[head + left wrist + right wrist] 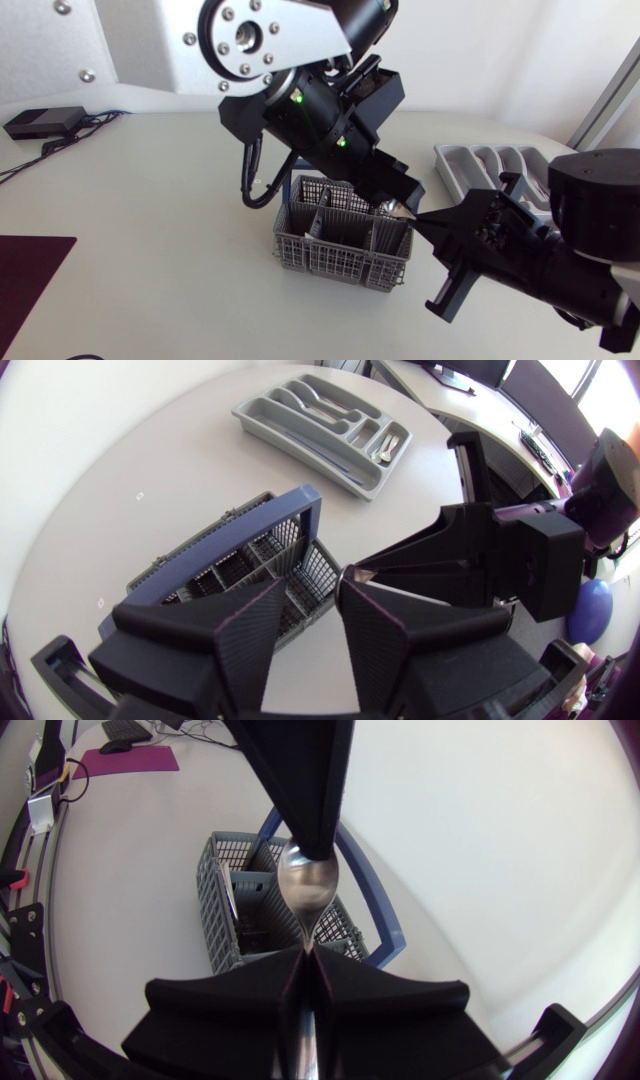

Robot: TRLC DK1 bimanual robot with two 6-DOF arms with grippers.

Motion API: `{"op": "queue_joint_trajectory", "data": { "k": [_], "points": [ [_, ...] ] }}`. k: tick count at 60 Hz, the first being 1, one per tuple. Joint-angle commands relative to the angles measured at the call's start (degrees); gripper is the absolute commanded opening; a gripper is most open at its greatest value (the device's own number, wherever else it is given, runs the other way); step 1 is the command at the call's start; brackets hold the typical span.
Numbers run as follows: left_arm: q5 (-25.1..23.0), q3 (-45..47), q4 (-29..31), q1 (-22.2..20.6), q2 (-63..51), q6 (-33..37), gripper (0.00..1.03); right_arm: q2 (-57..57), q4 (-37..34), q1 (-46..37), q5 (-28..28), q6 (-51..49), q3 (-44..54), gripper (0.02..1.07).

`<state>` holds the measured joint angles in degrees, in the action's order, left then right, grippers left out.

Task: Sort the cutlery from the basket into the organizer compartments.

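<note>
The grey wire basket (340, 252) stands mid-table with cutlery in it. Just above its right end, a metal spoon (391, 207) hangs between my two grippers. In the right wrist view my right gripper (305, 948) is shut on the spoon's handle, and the spoon bowl (308, 885) points ahead over the basket (225, 890). My left gripper (312, 585) is open, the spoon's bowl end (353, 572) just past one of its fingertips. My right gripper (425, 218) meets it tip to tip. The grey organizer (490, 165) lies at the back right and holds some cutlery (385, 445).
A dark red mat (30, 270) lies at the table's front left. A black box with cables (40, 122) sits at the back left. Bare tabletop lies between the basket (300, 520) and the organizer (300, 455).
</note>
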<state>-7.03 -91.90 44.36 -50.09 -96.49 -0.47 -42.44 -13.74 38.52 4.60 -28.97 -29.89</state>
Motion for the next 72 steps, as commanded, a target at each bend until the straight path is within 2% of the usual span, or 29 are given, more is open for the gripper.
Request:
{"op": "queue_joint_trajectory", "data": {
  "k": [1, 14, 21, 27, 36, 45, 57, 67, 72],
  "points": [
    [2.5, -2.5, -0.2, 2.4, 1.6, -1.7, 0.57, 2.4, -2.2, -0.1, -0.8, -0.9, 1.1, 0.07],
    [5.4, -2.3, -3.3, 8.1, 5.3, -1.3, 0.59, 6.8, -7.6, -5.3, -7.1, -2.7, 2.3, 0.07],
    [5.5, -1.9, -3.3, 11.0, 7.2, -0.6, 0.59, 9.3, -10.1, -12.7, -14.1, -4.7, 3.2, 0.07],
    [5.5, -2.2, -2.4, 13.7, 8.9, 0.5, 0.59, 10.6, -12.8, -21.9, -22.2, -8.9, 4.0, 0.07],
    [5.5, -4.1, -0.7, 15.7, 10.4, 1.3, 0.59, 10.2, -14.7, -34.7, -32.5, -15.4, 4.5, 0.07],
    [5.5, -6.7, -0.1, 17.1, 11.7, 1.3, 0.59, 4.9, -16.0, -46.3, -40.6, -22.0, 4.0, 0.07],
    [5.5, -6.4, -0.2, 16.7, 12.2, 1.4, 0.59, -4.1, -15.6, -57.6, -46.2, -30.5, 1.5, 0.07],
    [5.5, -4.3, 1.1, 15.5, 11.8, 3.0, 0.58, -19.2, -18.5, -69.1, -52.1, -42.3, -6.5, 0.07],
    [5.7, -2.7, 2.0, 14.9, 11.8, 4.0, 0.58, -27.9, -22.2, -73.3, -52.7, -50.4, -11.8, 0.07]
  ]
}}
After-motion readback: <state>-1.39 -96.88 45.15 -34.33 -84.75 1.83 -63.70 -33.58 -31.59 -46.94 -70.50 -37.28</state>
